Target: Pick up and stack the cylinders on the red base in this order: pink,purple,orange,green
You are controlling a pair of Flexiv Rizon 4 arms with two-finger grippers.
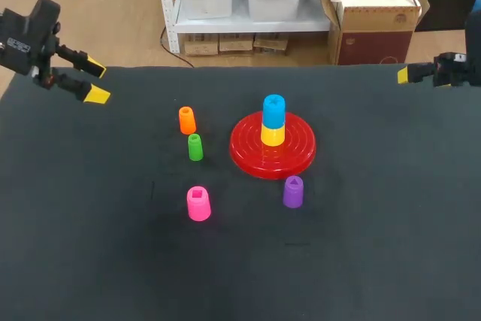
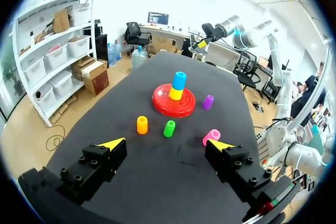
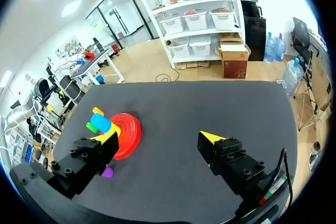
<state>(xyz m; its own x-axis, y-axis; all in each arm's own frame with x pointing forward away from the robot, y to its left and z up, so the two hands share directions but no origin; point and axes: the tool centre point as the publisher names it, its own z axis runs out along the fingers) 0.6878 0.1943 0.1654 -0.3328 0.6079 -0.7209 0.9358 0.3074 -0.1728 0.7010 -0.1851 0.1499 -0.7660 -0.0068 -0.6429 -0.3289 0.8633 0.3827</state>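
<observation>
Pink cylinder (image 1: pixel 198 203), first in the order, stands upright at lower centre-left of the bench (image 1: pixel 90 261). Left gripper (image 1: pixel 95 82), upper left, has its fingers spread and empty, and is judged the nearer. Right gripper (image 3: pixel 157 140), upper right, is also spread and empty. Green cylinder (image 1: pixel 195 147) and orange cylinder (image 1: pixel 187 119) stand near the left approach. Red base (image 1: pixel 248 157) carries a yellow cylinder (image 1: pixel 273 136) and a blue cylinder (image 1: pixel 274 110), with the purple cylinder (image 1: pixel 293 191) just beside the base.

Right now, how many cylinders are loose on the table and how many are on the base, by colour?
Loose cylinders: 4: orange, green, pink, purple
Cylinders stacked on the base: 2: yellow, with blue on top
Red base: 1
Total: 7 things, 6 of them cylinders
</observation>
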